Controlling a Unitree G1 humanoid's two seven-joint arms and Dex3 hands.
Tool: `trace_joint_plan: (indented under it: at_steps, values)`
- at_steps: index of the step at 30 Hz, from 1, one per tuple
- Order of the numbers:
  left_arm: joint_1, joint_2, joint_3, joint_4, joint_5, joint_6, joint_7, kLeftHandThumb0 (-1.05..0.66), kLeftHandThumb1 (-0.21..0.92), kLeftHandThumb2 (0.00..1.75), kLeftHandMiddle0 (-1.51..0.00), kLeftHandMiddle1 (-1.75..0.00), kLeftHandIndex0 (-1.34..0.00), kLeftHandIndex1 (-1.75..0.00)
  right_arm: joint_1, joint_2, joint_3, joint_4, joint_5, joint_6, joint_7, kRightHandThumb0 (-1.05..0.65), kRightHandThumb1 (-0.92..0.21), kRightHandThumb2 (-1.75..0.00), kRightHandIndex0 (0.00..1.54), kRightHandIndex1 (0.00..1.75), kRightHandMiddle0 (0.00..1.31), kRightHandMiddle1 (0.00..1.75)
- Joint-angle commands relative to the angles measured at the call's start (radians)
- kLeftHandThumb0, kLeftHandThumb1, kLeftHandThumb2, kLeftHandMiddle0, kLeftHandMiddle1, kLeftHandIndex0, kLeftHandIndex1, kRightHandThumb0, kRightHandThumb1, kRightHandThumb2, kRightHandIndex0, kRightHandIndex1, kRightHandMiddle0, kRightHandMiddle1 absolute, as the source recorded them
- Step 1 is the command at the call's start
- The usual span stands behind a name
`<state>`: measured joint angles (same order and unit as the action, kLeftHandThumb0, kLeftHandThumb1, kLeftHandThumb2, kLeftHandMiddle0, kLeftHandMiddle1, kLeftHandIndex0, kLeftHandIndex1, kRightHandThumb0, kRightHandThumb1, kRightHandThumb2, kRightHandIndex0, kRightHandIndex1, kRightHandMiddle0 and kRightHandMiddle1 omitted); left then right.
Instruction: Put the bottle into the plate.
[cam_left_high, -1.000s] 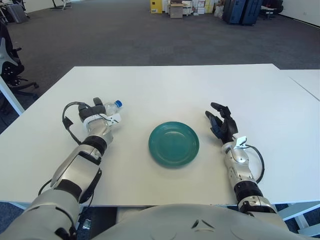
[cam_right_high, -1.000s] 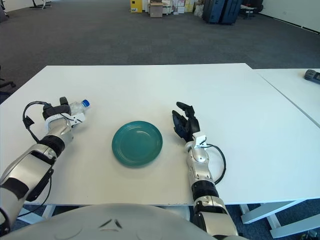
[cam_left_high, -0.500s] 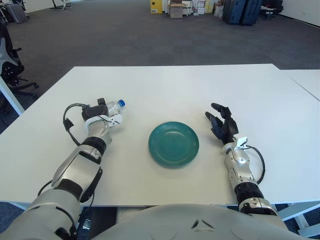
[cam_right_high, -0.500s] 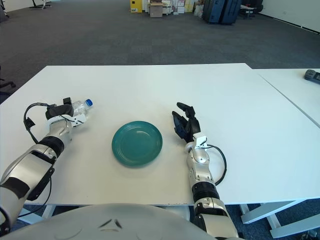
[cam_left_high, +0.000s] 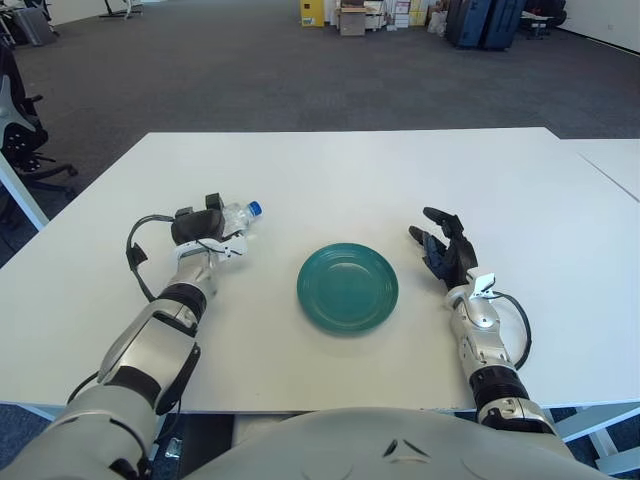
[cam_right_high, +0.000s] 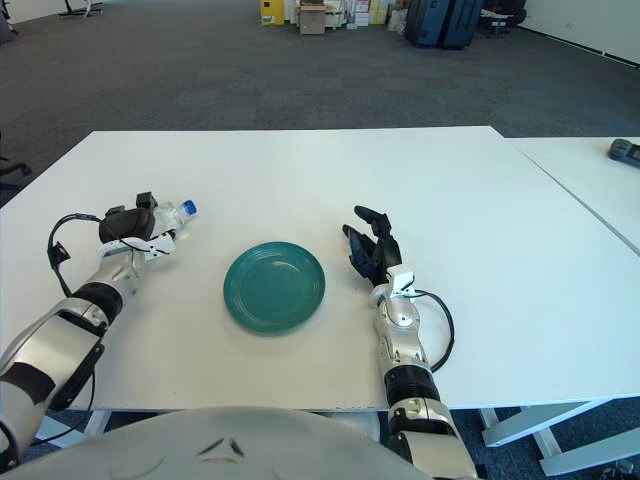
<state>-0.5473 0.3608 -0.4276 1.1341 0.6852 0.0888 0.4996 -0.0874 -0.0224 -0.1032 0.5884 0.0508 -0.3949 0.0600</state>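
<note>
A small clear plastic bottle (cam_left_high: 238, 214) with a blue cap is held in my left hand (cam_left_high: 205, 225), tilted with the cap pointing right, on the table left of the plate. The fingers are curled round its body. A round teal plate (cam_left_high: 348, 288) lies on the white table (cam_left_high: 330, 170) at the middle front, empty. My right hand (cam_left_high: 444, 252) shows just right of the plate with its dark fingers spread and nothing in them.
A second white table (cam_right_high: 600, 180) adjoins at the right with a dark object (cam_right_high: 625, 151) on it. Office chairs (cam_left_high: 20, 120) stand at the far left, boxes and cases (cam_left_high: 420, 18) on the carpet far behind.
My left hand has moved the bottle a short way to the right and slightly away, toward the plate. The right hand and the plate have not moved.
</note>
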Motion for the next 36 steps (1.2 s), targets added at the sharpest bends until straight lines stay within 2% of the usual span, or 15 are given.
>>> trace_joint_plan:
  at_steps: [1, 4, 8, 15, 19, 31, 36]
  values:
    - [0.056, 0.012, -0.005, -0.045, -0.008, -0.041, -0.005, -0.45, 0.41, 1.19, -1.08, -1.75, -0.54, -1.74, 0.048, 0.01, -0.002, 0.026, 0.009, 0.051, -0.005, -0.62, -0.92, -0.69, 0.67, 0.11, 0.05, 0.93]
    - [0.079, 0.035, -0.009, -0.095, -0.003, -0.094, 0.027, -0.45, 0.39, 1.21, -1.09, -1.75, -0.55, -1.74, 0.051, 0.009, -0.002, 0.015, 0.015, 0.074, 0.003, -0.67, -0.92, -0.75, 0.67, 0.11, 0.05, 0.94]
    - [0.109, 0.065, -0.007, -0.18, 0.001, -0.122, 0.024, -0.45, 0.39, 1.21, -1.09, -1.75, -0.55, -1.75, 0.053, 0.008, -0.004, 0.005, 0.026, 0.095, 0.015, -0.71, -0.92, -0.81, 0.67, 0.11, 0.06, 0.95]
    - [0.227, 0.138, 0.03, -0.522, 0.009, -0.14, -0.014, -0.44, 0.41, 1.19, -1.13, -1.75, -0.53, -1.75, 0.055, 0.009, -0.01, -0.004, 0.046, 0.113, 0.038, -0.73, -0.92, -0.88, 0.67, 0.12, 0.07, 0.94]
    - [0.275, 0.156, 0.052, -0.645, 0.013, -0.152, -0.02, -0.44, 0.42, 1.18, -1.14, -1.75, -0.53, -1.75, 0.055, 0.01, -0.012, -0.005, 0.046, 0.112, 0.043, -0.74, -0.92, -0.9, 0.68, 0.12, 0.07, 0.94]
    - [0.364, 0.144, 0.146, -0.91, -0.062, -0.291, -0.068, -0.44, 0.42, 1.18, -1.15, -1.75, -0.53, -1.75, 0.048, 0.01, -0.006, 0.004, 0.045, 0.098, 0.042, -0.74, -0.92, -0.91, 0.69, 0.14, 0.08, 0.93]
    - [0.384, 0.13, 0.172, -0.957, -0.092, -0.35, -0.091, -0.44, 0.42, 1.18, -1.14, -1.75, -0.53, -1.75, 0.046, 0.012, -0.003, 0.002, 0.041, 0.102, 0.039, -0.75, -0.92, -0.91, 0.7, 0.15, 0.08, 0.93]
